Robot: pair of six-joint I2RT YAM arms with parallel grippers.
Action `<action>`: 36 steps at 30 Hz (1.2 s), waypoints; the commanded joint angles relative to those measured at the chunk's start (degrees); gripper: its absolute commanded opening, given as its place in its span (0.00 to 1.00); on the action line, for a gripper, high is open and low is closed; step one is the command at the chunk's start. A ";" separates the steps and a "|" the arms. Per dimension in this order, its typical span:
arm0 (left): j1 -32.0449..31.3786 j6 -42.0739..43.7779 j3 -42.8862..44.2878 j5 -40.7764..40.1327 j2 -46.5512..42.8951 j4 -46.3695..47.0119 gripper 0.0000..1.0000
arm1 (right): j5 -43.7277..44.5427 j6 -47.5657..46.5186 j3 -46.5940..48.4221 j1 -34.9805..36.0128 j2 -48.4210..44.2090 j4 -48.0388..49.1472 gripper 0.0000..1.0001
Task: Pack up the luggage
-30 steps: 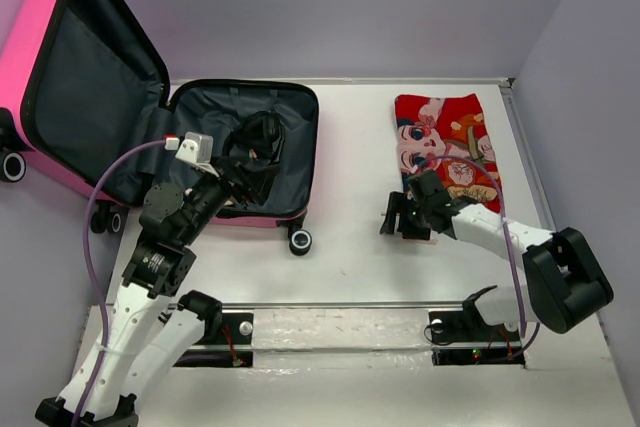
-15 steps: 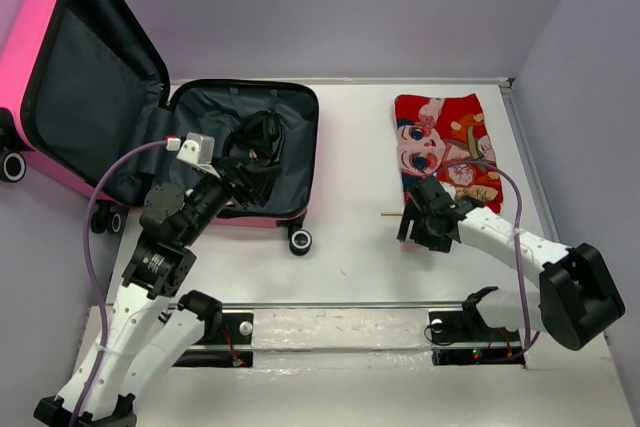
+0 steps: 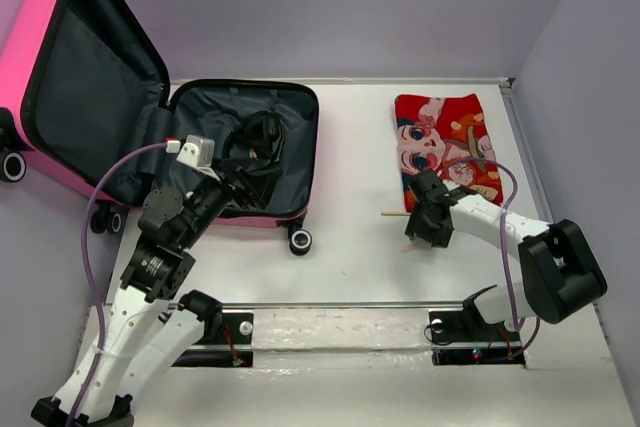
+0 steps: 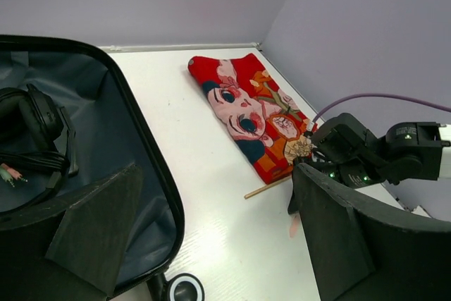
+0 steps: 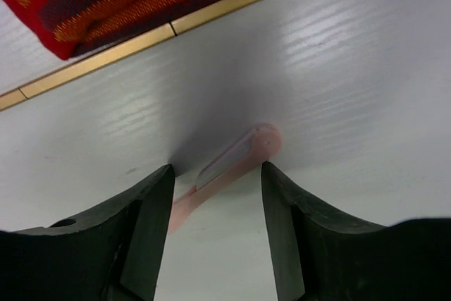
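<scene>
At ten o'clock your luggage (image 3: pixel 195 112) lies open, headphones (image 3: pixel 262 137) inside, left gripper (image 3: pixel 252 175) spread wide over its rim. Toward four o'clock the right gripper (image 3: pixel 422 232) straddles a small pink strip (image 5: pixel 236 156), fingers parted: seemingly the pickup. Close squarely, then lift.

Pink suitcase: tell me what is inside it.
In the suitcase, black headphones with their cable lie on the grey lining of the flat half. The left gripper covers part of that half from above; anything beneath cannot be seen.
</scene>
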 commanded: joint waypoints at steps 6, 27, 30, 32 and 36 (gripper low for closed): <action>-0.50 0.28 1.10 0.16 -0.98 1.48 0.99 | -2.10 -1.33 -0.92 3.63 3.11 3.43 0.45; -0.50 0.46 1.27 -0.89 -1.33 1.04 0.99 | 1.78 -0.27 9.17 20.50 -3.57 -0.97 0.07; -0.24 0.46 1.45 -1.94 -1.42 0.87 0.99 | -0.15 -3.16 19.44 24.81 0.46 2.00 0.07; 0.03 0.54 1.45 -2.65 -1.42 0.61 0.99 | -1.39 -7.37 30.91 26.13 4.50 4.12 0.07; 0.38 0.63 1.45 -5.80 -1.94 0.16 0.99 | -7.62 -11.69 52.31 27.46 20.38 8.94 0.08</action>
